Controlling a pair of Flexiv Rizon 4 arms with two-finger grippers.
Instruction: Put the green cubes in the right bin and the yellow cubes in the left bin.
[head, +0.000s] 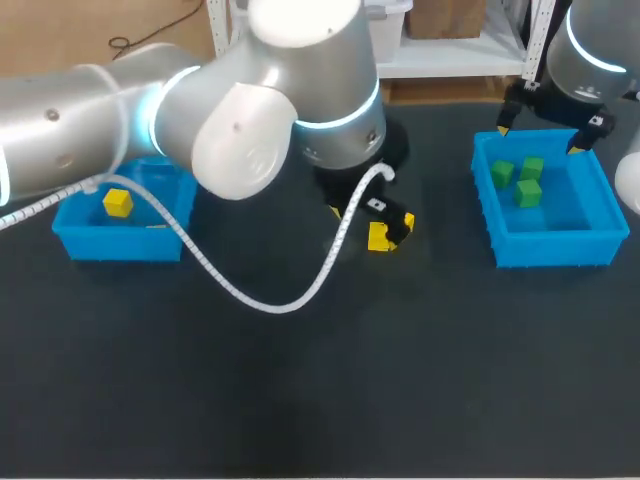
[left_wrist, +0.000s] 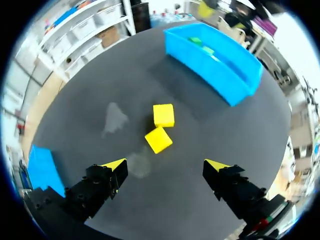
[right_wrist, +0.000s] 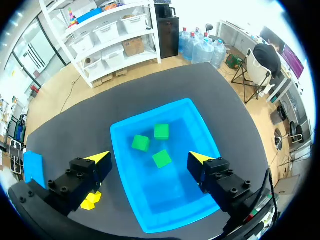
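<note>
Two yellow cubes (left_wrist: 160, 127) lie touching on the black table; in the head view both yellow cubes show, partly behind my left arm. My left gripper (left_wrist: 167, 167) hangs open above them, nothing between its fingers. Another yellow cube (head: 118, 203) rests in the left bin (head: 80, 240). Three green cubes (head: 524, 180) lie in the right bin (head: 550, 245); the wrist view shows the same green cubes (right_wrist: 152, 145) in that bin (right_wrist: 125, 132). My right gripper (right_wrist: 150, 160) is open above the bin, empty.
My left arm's white coiled cable (head: 260, 295) droops over the table's middle. The right bin (left_wrist: 215, 60) stands ahead of the left gripper, the left bin's corner (left_wrist: 42, 167) beside it. The yellow cubes (right_wrist: 90, 200) show beside the right gripper's finger.
</note>
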